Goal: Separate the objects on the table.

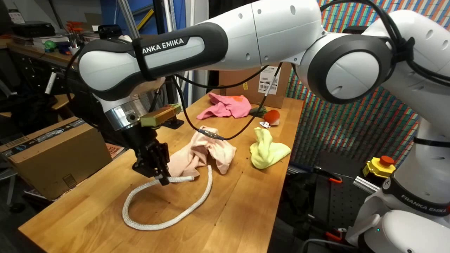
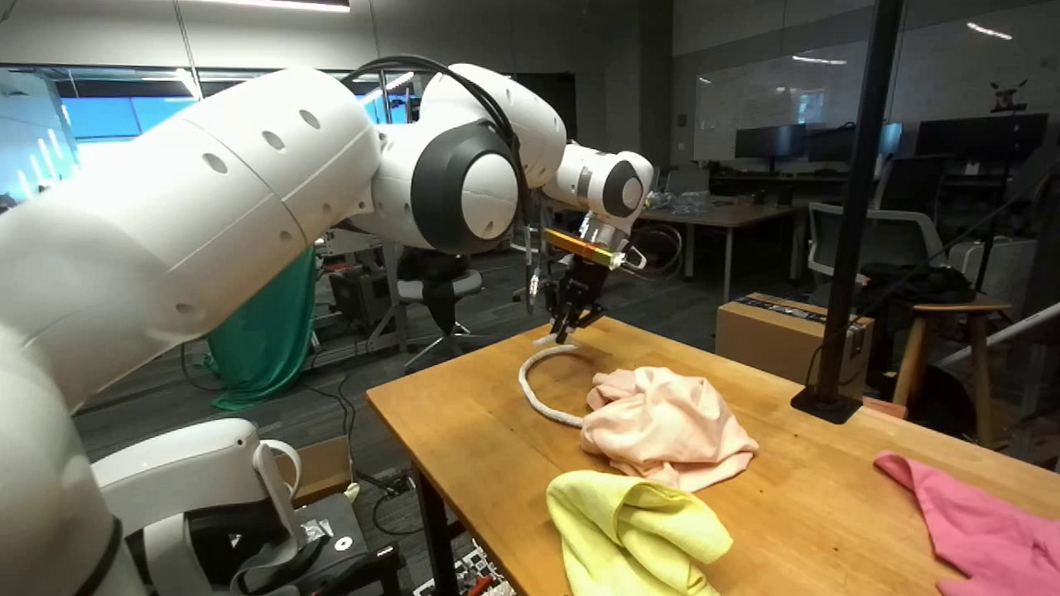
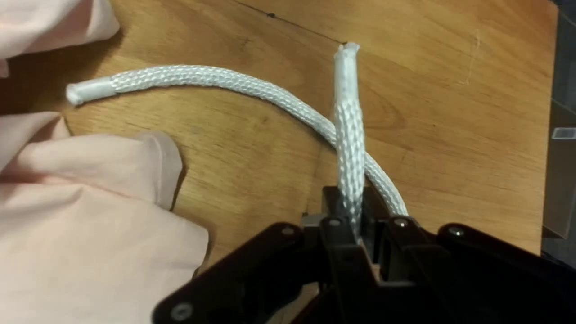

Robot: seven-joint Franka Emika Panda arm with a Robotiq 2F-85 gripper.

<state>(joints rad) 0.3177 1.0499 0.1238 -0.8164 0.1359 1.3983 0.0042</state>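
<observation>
One white cord (image 1: 151, 227) forms a loose open loop, most of it resting on the counter (image 1: 239, 207), with a stretch close to one end pinched by the hand (image 3: 353, 204). Its free end lies just beside the peach cloth (image 1: 197, 151), apart from it in the wrist view, where the gripped end passes over another stretch of the cord. The present step is judged to be drawing the cord away from that cloth; the next move likely calls for a slow pull along the counter, the free end trailing clear of the folds, and then a release. The hand's fingers (image 3: 335, 238) stand nearly together, only the cord's thickness between them, and show no contact with the peach cloth in the wrist view. Farther out, the yellow-green cloth (image 1: 267, 151) lies near the counter's long edge; the pink cloth (image 1: 228, 106) lies well apart, in front of a cardboard box (image 1: 274, 100).
</observation>
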